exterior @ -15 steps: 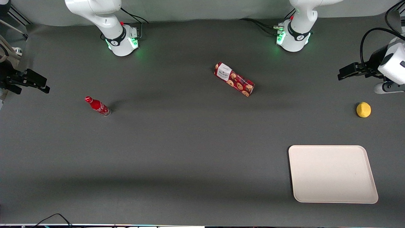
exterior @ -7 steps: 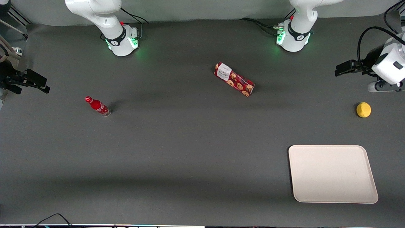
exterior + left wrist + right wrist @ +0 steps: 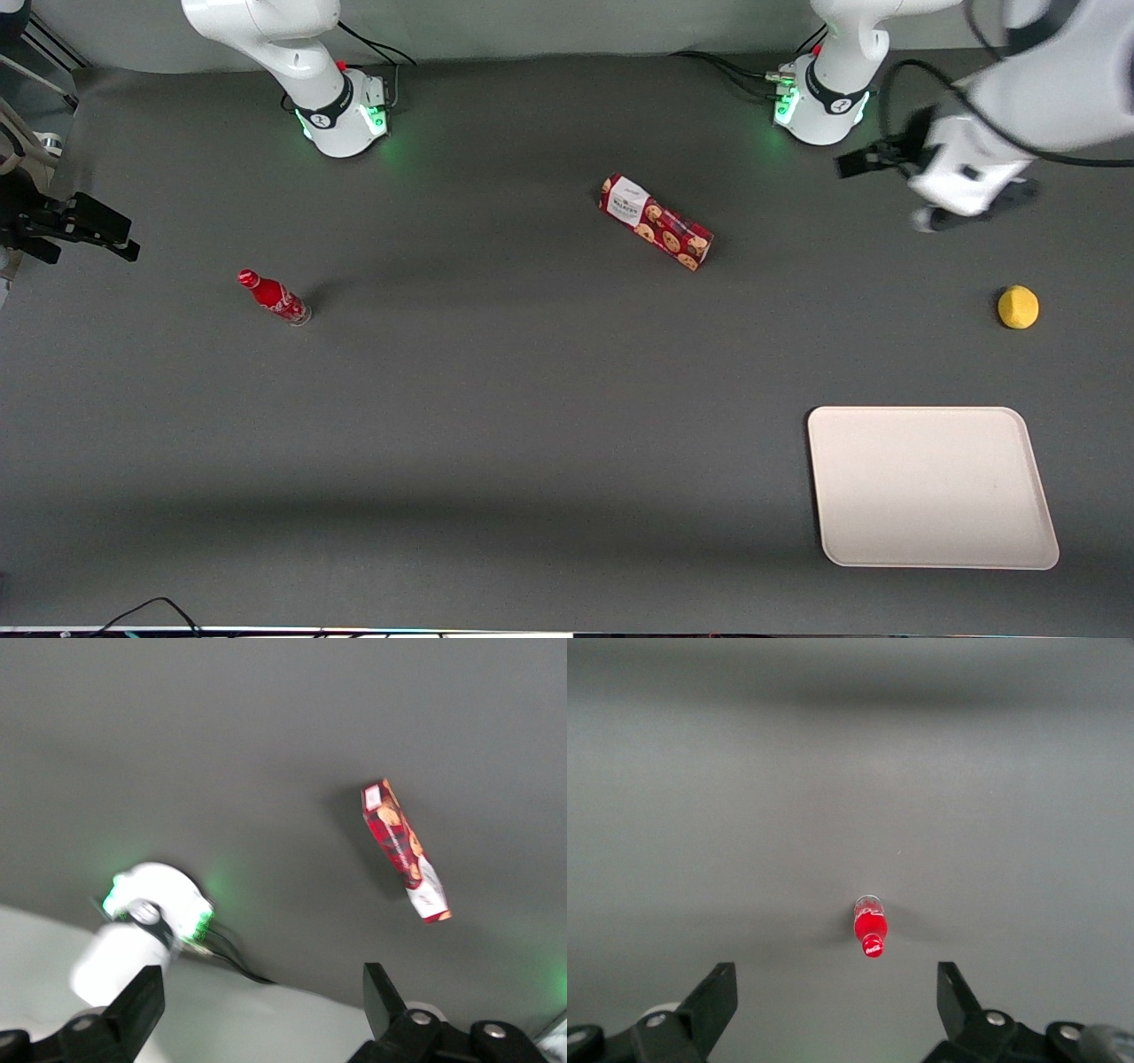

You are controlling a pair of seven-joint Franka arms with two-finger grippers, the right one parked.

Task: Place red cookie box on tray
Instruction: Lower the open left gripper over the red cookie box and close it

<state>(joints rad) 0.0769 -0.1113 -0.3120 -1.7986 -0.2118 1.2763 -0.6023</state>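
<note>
Left gripper (image 3: 858, 163) hovers high, jaws apart and empty. The red cookie box (image 3: 656, 221) lies flat on the desk (image 3: 496, 399), at ten o'clock from the tray (image 3: 932, 486), well apart.

Parked gripper (image 3: 837, 971) hangs over the grey table (image 3: 1010, 815), looking down. Its two black fingers (image 3: 713, 1001) stand wide apart, nothing between them but bare mat. One item in sight: a small red bottle (image 3: 869, 931) on the table, seen nearly end-on, with the red cap (image 3: 873, 947) toward me and a clear rim showing at its other end. It sits between the two fingers' lines, well clear of both. A soft dark band (image 3: 850, 691) crosses the mat farther out; edges too vague to say more.
</note>
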